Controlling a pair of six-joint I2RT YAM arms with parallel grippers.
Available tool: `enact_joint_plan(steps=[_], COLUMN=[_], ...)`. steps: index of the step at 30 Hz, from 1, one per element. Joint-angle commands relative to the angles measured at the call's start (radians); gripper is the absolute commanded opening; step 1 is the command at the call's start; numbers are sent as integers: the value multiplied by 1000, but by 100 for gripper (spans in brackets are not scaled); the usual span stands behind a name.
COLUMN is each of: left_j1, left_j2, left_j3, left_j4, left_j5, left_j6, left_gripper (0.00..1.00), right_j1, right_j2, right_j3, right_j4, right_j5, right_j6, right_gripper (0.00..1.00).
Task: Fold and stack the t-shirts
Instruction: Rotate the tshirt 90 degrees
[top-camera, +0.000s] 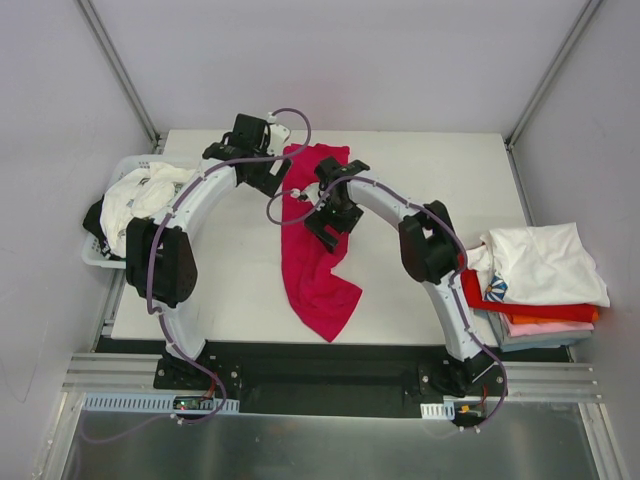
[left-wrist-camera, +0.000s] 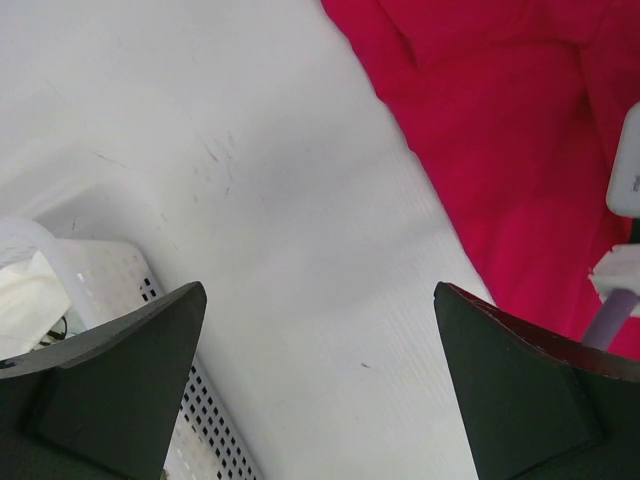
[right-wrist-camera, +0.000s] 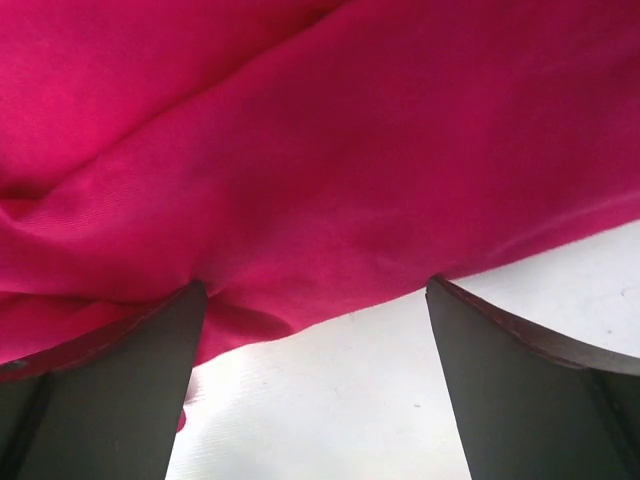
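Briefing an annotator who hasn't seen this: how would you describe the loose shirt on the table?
On the white table, look at the middle: the crimson-magenta t-shirt lies crumpled in a long strip. Unlike the folded stack at the right edge and the white shirts in the left basket, it is plain, unfolded and alone.

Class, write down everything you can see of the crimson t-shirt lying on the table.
The crimson t-shirt is plain, soft-looking cloth with no print in view. It lies unfolded and rumpled in a long strip down the middle of the white table, creased and bunched, running from near the far edge toward the arms' bases. The open right claw hangs over one edge of it; whether it touches the cloth cannot be told.
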Motion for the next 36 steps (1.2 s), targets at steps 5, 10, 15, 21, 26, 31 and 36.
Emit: enact_joint_plan(steps=[5, 10, 15, 21, 26, 31, 36], left_j1=[-10, -10, -10, -10, -10, -10, -10], left_j2=[-50, -44, -44, -53, -62, -59, -65], left_j3=[-26, -25, -29, -52, -58, -58, -64], left_j4=[-95, -95, -95, -95, -96, -96, -95], left_j5=[22, 10, 3, -6, -6, -1, -3], left_j6=[28, 29, 32, 40, 43, 46, 49], left_gripper=[99, 99, 99, 99, 98, 98, 98], right_j1=[-28, -25, -26, -35, -49, -66, -81], right_j2=[37, 48, 80, 106, 111, 126, 140], right_j3=[94, 83, 78, 83, 94, 101, 127], right_j4=[36, 38, 39, 45, 42, 35, -7], right_j5=[-65, -7, 73, 142, 249, 298, 303], right_j6=[43, 26, -5, -32, -51, -54, -34], right_gripper=[96, 96, 96, 96, 96, 96, 96])
